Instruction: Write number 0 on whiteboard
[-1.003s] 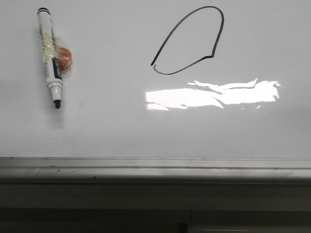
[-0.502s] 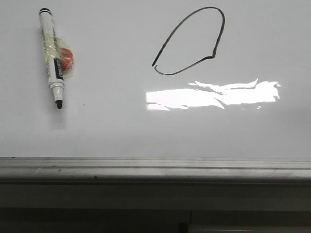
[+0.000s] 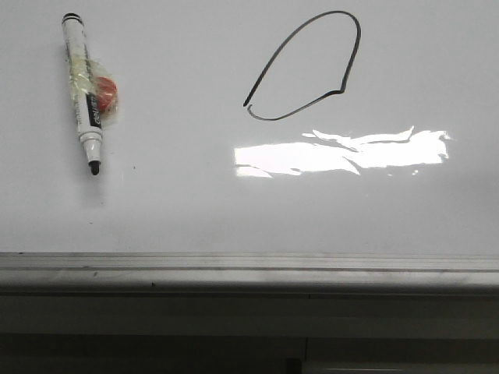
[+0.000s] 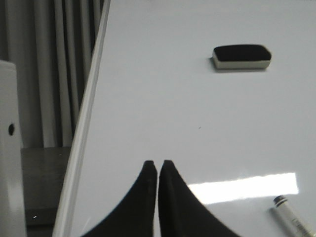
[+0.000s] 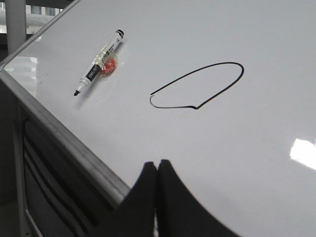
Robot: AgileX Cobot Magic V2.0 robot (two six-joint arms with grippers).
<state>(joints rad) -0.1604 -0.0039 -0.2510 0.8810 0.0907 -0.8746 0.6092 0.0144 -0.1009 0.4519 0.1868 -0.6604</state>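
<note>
Nothing much has shifted since a moment ago; the marker (image 3: pixel 84 92) lies where it was, uncapped, off to the left on the whiteboard (image 3: pixel 195 210). Over to its right sits the number 0 (image 3: pixel 308 66), a lopsided black loop. Both claws are pressed together on nothing: the right gripper (image 5: pixel 157 170) hangs near the board's edge, short of the loop, and the left gripper (image 4: pixel 157 170) is well apart from an eraser (image 4: pixel 241 57).

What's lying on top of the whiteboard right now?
On the whiteboard: the uncapped marker with a red lump taped to it, the drawn number 0, and an eraser. Nothing covers them.
</note>
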